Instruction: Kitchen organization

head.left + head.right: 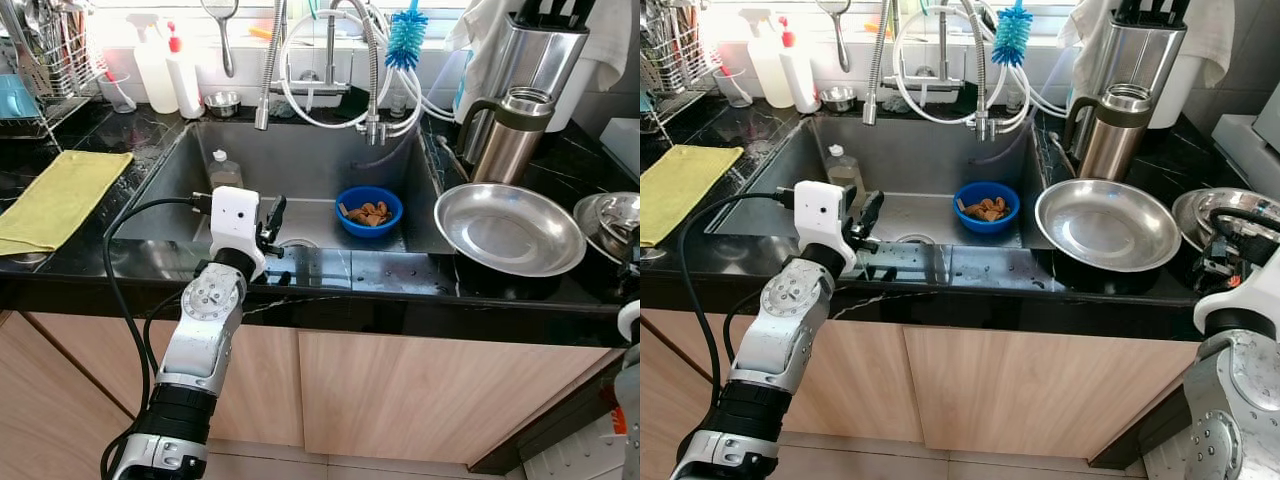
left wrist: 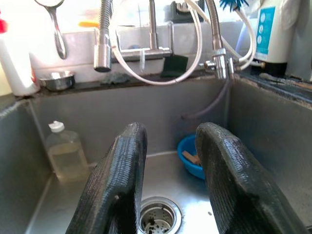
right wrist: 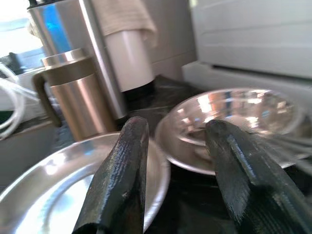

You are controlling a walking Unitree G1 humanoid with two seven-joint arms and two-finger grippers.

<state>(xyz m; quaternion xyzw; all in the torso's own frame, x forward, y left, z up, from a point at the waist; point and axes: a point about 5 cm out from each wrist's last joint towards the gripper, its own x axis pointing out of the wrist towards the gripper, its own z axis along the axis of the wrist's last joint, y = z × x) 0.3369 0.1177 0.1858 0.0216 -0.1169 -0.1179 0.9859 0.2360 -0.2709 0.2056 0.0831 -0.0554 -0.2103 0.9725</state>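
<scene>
1. Bowl [image 1: 369,211]: blue, round, holding brown scraps; it sits on the sink [image 1: 180,170] floor right of the drain [image 2: 157,217].
2. Plate [image 1: 510,229]: steel, shiny, on the counter right of the sink, before a flask [image 1: 510,135].
3. Left gripper [image 1: 272,226]: over the sink's front edge, fingers [image 2: 119,180] parted, holding nothing.
4. Right gripper [image 3: 178,175]: near the plate and a steel dish [image 3: 234,124], fingers apart, empty.

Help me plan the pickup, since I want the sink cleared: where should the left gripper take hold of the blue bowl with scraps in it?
Judging by its pose, grip the blue bowl by its near rim, coming from above. It sits upright on the sink floor with food inside, so one finger inside and one outside should keep it level. The left gripper is open, at the sink's front edge.
</scene>
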